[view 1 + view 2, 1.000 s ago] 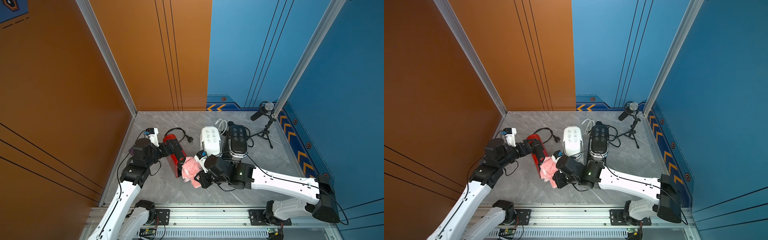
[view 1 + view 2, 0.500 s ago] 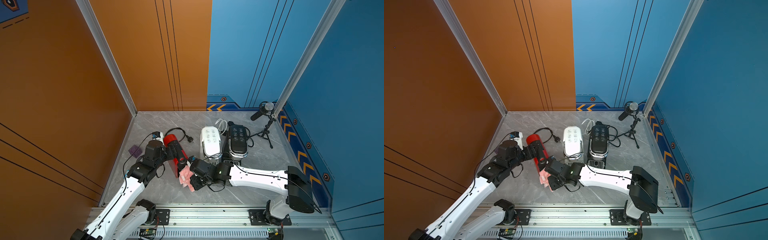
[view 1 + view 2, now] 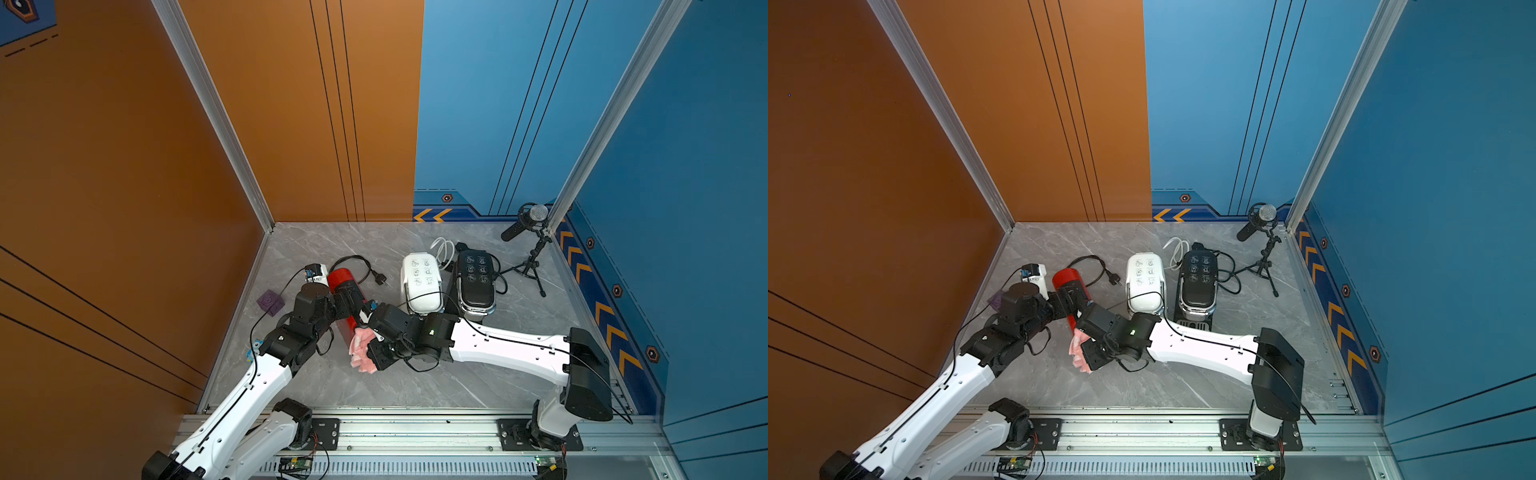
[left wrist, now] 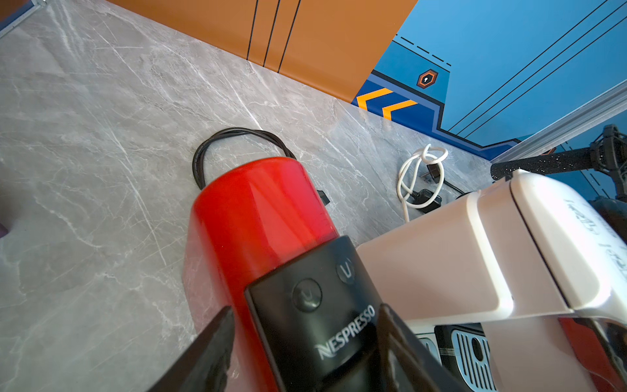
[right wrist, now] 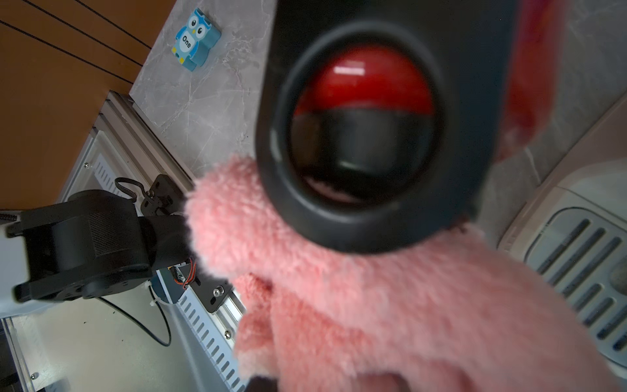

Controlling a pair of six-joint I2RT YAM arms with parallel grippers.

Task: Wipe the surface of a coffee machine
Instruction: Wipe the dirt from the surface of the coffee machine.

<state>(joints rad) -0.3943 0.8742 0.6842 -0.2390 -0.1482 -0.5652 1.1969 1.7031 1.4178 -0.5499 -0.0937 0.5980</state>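
The red coffee machine [image 3: 343,279] stands on the bench [image 3: 328,245] just beside the white coffee machine [image 3: 419,284]. The left claw [image 4: 305,310] straddles the red one's black head; gripping or not, cannot tell. The right claw [image 3: 371,353], clenched on the pink cloth [image 3: 358,352], holds it against the red one's front

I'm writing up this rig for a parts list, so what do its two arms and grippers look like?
Both arms have white links with black joint housings: left arm, right arm. A thin black cable runs along each. A small green light shows on a right-arm joint housing. The left gripper has black, wedge-shaped fingers.
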